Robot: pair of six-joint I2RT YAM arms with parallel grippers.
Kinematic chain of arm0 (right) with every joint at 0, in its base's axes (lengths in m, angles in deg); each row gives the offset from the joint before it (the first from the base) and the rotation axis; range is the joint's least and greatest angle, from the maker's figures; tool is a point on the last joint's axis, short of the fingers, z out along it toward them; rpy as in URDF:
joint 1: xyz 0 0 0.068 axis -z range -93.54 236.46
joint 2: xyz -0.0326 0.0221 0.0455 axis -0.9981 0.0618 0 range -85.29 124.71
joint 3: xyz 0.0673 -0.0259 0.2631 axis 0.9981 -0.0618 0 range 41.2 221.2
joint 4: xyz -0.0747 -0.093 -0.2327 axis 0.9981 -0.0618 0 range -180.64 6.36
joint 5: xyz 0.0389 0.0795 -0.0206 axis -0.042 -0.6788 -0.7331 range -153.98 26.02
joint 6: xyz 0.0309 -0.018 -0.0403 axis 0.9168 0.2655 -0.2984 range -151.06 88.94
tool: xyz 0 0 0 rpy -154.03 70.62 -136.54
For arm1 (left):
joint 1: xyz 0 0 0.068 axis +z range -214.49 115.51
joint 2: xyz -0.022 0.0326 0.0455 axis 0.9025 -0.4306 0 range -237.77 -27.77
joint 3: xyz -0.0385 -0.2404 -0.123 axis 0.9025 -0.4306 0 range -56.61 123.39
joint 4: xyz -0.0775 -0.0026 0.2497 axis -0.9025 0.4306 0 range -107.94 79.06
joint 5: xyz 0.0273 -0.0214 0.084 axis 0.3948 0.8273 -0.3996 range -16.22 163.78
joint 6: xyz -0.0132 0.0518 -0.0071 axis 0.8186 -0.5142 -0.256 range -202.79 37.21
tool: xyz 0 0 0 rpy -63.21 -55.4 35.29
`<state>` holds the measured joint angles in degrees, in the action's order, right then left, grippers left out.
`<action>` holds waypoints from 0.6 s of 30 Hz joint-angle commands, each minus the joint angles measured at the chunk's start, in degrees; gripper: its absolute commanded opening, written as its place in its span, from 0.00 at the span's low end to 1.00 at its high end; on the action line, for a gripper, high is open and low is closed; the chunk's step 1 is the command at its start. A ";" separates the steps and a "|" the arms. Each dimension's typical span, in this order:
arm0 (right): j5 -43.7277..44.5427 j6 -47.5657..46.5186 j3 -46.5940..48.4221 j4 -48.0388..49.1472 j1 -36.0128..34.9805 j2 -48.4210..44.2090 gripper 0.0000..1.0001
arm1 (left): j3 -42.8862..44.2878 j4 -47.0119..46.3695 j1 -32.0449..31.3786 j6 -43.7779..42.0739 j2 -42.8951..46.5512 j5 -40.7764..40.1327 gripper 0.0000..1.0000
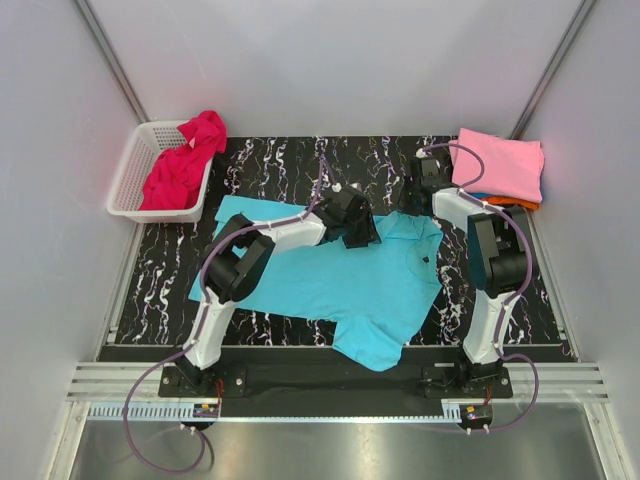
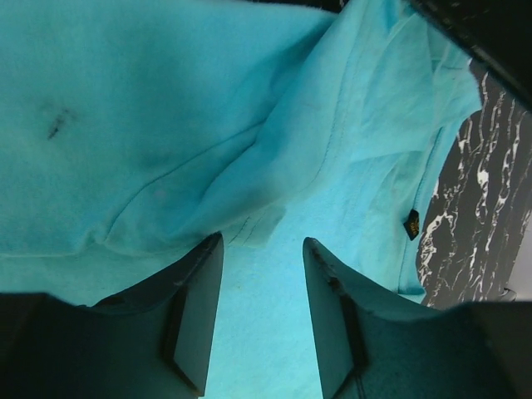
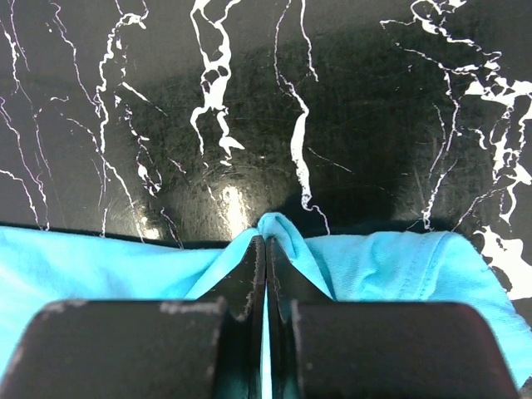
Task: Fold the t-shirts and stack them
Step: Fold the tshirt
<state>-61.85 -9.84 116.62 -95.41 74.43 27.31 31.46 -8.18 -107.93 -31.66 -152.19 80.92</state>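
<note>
The turquoise t-shirt (image 1: 330,285) lies spread on the black marbled table (image 1: 270,165), and the left arm covers its upper middle. The left gripper (image 2: 263,249) is released over the cloth with nothing between its fingers; whether the tips touch the cloth cannot be told. The right gripper (image 3: 264,249) is clenched on a small pinch of the same shirt's far edge. The magenta-red t-shirt (image 1: 185,165) is bunched in the white basket (image 1: 122,185). At the far right, a folded pink t-shirt (image 1: 500,165) hides almost all of an orange t-shirt (image 1: 515,203)
</note>
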 commanded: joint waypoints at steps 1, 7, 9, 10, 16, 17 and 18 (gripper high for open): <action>-0.37 -0.56 0.70 2.19 0.96 -0.01 0.00 | 2.72 0.17 -0.77 0.98 -0.03 -1.77 0.47; -0.99 0.06 0.00 2.54 1.40 -0.10 0.00 | 4.64 1.22 -1.73 1.07 -2.23 -2.13 0.44; -1.25 -0.03 -0.18 2.72 1.48 -0.18 0.00 | 5.18 1.32 -1.91 1.25 -3.10 -2.30 0.43; -1.34 -0.03 -0.27 2.72 1.49 -0.01 0.00 | 5.61 1.49 -1.91 1.34 -3.37 -2.48 0.43; -1.95 0.23 -0.27 3.07 1.57 0.34 0.00 | 7.20 3.07 -2.35 0.46 -4.51 -4.58 0.40; -1.96 0.23 -0.27 2.98 1.57 0.43 0.00 | 7.29 3.16 -2.35 0.37 -4.51 -5.28 0.39; -1.96 0.32 -0.27 3.07 1.57 0.52 0.00 | 7.29 3.33 -2.35 0.11 -4.51 -5.55 0.38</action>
<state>-63.20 -9.80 116.49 -94.84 75.65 27.31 36.77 -5.73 -109.94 -30.85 -156.13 78.34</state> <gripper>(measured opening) 0.009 0.390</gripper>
